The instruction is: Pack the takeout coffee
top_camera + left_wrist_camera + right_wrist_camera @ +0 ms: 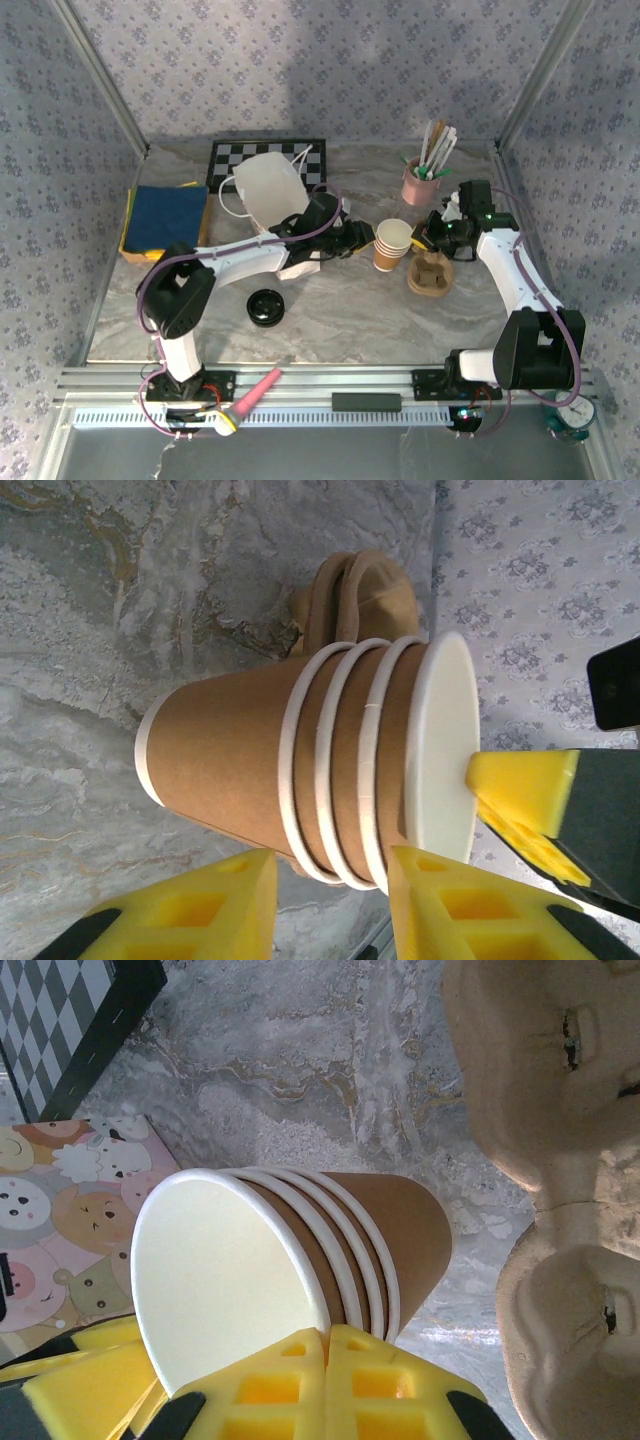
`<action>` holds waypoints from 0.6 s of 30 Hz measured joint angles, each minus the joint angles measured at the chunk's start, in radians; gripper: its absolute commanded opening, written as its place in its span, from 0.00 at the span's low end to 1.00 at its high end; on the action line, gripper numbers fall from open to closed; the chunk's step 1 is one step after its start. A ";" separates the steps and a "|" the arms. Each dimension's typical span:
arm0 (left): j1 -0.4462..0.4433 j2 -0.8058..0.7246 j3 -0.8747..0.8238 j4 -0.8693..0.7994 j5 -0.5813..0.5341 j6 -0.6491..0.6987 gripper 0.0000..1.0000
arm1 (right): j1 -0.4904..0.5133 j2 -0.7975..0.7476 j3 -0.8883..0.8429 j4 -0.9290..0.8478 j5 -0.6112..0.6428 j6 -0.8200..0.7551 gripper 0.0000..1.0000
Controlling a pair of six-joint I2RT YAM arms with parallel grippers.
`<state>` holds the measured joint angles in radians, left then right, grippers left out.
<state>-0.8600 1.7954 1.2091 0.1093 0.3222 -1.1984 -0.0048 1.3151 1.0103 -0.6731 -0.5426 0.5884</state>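
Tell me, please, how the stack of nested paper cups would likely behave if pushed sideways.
Standing upright on its narrow base, the stack of cups probably tips rather than slides. Empty paper, it looks light, and its thin walls would likely dent under a firm squeeze.

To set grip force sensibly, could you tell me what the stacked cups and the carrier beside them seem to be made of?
Stacked cups: apparently paper, matte brown outside and smooth white inside, with thin rolled rims. Carrier: probably moulded paper pulp, tan, with a rough, dull, fibrous-looking surface and soft rounded hollows.
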 measured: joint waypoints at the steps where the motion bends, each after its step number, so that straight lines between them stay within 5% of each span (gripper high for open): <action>1: 0.000 0.002 0.000 0.000 0.000 0.000 0.35 | -0.001 0.000 0.000 0.001 -0.001 0.000 0.00; 10: 0.000 0.007 0.000 0.015 0.009 -0.003 0.44 | -0.004 -0.004 -0.014 0.012 -0.013 0.004 0.00; 18: 0.000 0.008 0.000 0.052 0.029 -0.012 0.40 | -0.004 -0.005 -0.027 0.024 -0.033 0.018 0.00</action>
<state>-0.8600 1.8030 1.2091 0.1616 0.3515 -1.2106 -0.0090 1.3102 0.9836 -0.6495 -0.5755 0.6064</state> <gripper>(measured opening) 0.404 0.042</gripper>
